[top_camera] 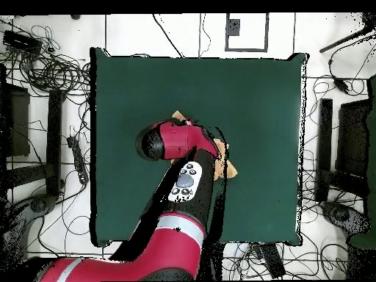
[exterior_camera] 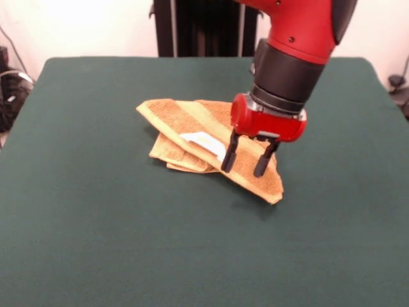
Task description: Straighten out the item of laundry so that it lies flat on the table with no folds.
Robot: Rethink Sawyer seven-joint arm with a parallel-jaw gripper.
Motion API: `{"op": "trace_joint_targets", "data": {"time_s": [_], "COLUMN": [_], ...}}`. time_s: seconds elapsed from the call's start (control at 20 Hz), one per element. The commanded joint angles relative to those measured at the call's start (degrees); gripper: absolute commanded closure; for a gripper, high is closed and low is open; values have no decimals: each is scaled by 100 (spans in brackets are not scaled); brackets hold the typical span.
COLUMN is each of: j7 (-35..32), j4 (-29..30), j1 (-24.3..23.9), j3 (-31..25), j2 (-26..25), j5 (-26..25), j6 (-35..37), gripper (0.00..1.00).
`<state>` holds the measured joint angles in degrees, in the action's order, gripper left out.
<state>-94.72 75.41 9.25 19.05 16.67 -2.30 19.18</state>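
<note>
Where the front view's left half was taken up, mostly the dark green table (exterior_camera: 83,211) was seen, its cloth bare from the left edge to about a third of the way across the frame. Just left of centre, the orange-tan towel (exterior_camera: 185,128) was found lying in a folded, crumpled heap, with one corner pointing to the upper left and a long flap running down to the lower right. A paler yellowish band (exterior_camera: 192,121) was seen along that flap, and a white label (exterior_camera: 208,142) was shown face up near the heap's middle. Right of the label, the gripper (exterior_camera: 246,163) was held over the flap, its two black fingers (exterior_camera: 229,153) spread apart with nothing between them; whether their tips touched the cloth could not be told. Above it, the red and black arm (exterior_camera: 297,45) was seen coming down from the upper right of the frame.

In the overhead view, the table (top_camera: 125,95) was shown filling the middle, and the towel (top_camera: 230,167) was mostly covered by the arm (top_camera: 176,143), only small tan edges being left visible at centre.
</note>
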Motion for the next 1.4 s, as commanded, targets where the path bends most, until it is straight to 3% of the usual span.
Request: {"op": "trace_joint_targets", "data": {"time_s": [0.05,0.25,0.65,0.85,1.15,1.4], "j7": [-324,-527,-776,-859,-747,-696], "j4": [600,775,739,648,822,699], "j1": [-798,-820,-823,-790,-974,-989], "j3": [-1233,-1427,-1442,-1404,-1688,-1680], "j2": [502,333,-82,-194,-136,31], "j5": [499,368,96,177,118,311], "j6": [1571,690,57,227,-77,889], "gripper": [0,0,0,0,0,0]}}
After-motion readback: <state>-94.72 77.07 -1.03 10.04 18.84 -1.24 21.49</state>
